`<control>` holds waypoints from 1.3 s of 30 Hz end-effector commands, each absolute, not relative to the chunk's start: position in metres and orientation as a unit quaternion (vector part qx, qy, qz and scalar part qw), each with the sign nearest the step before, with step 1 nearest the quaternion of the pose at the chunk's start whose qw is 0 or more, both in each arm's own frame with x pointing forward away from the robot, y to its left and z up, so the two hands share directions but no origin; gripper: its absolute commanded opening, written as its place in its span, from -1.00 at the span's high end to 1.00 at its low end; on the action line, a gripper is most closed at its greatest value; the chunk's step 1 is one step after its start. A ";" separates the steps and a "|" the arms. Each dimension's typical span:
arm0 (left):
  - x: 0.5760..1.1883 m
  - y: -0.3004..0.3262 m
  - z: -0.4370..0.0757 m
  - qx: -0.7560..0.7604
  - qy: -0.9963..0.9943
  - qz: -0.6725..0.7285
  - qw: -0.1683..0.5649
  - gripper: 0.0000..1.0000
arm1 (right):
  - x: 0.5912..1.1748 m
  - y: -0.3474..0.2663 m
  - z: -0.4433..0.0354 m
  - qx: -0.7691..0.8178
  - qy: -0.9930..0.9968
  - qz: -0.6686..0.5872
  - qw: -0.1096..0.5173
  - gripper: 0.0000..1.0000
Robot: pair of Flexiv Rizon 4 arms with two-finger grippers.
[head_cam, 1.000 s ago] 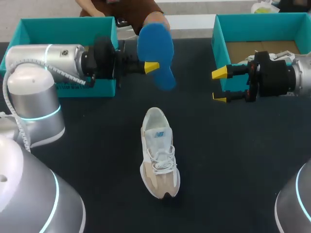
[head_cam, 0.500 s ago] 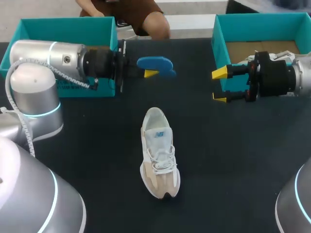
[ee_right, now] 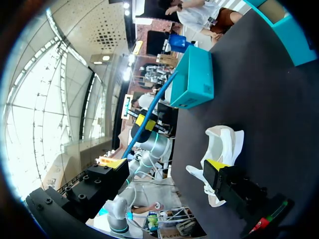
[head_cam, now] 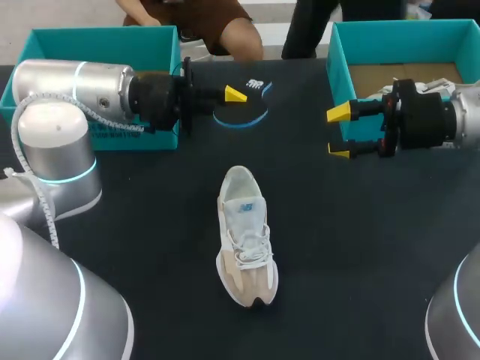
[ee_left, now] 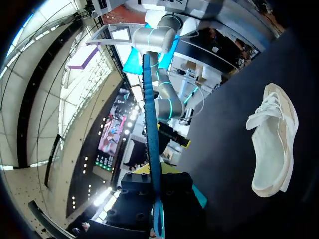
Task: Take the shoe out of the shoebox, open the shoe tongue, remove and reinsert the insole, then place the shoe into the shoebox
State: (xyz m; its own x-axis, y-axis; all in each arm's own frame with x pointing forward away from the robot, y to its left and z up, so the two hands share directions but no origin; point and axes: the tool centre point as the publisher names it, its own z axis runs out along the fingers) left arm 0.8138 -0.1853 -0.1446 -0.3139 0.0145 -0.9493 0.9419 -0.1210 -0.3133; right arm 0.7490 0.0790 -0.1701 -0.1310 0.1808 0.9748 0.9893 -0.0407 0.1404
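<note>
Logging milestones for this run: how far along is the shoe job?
Done: the shoe lies on the table, out of the shoebox, and its insole is out. In hand: the left end effector is shut on the insole; the right end effector is open and empty. Left: reinsert the insole, then box the shoe.

Bright, even light came down from overhead onto the dark table (head_cam: 360,247), which swallowed most of it. There was barely a soft shadow under the white shoe (head_cam: 246,240). A gentle sheen ran along the left arm (head_cam: 75,82) and its silver casing, nothing harsh. In the right wrist view, daylight from high up burned out to white, and the right gripper (ee_right: 163,164) sat nearly in silhouette.
</note>
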 end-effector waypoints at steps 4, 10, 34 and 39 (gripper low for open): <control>0.804 -0.186 -0.149 0.449 0.512 -0.584 0.442 1.00 | 0.749 0.080 -0.171 -0.521 -0.562 -0.500 0.404 -1.00; 0.804 -0.186 -0.149 0.449 0.512 -0.584 0.442 1.00 | 0.749 0.080 -0.171 -0.521 -0.562 -0.500 0.404 -1.00; 0.803 -0.201 -0.168 0.534 0.474 -0.501 0.489 1.00 | 0.762 0.119 -0.185 -0.506 -0.556 -0.509 0.421 -1.00; 0.806 -0.211 -0.177 0.546 0.466 -0.492 0.492 1.00 | 0.765 0.129 -0.186 -0.497 -0.562 -0.505 0.428 -1.00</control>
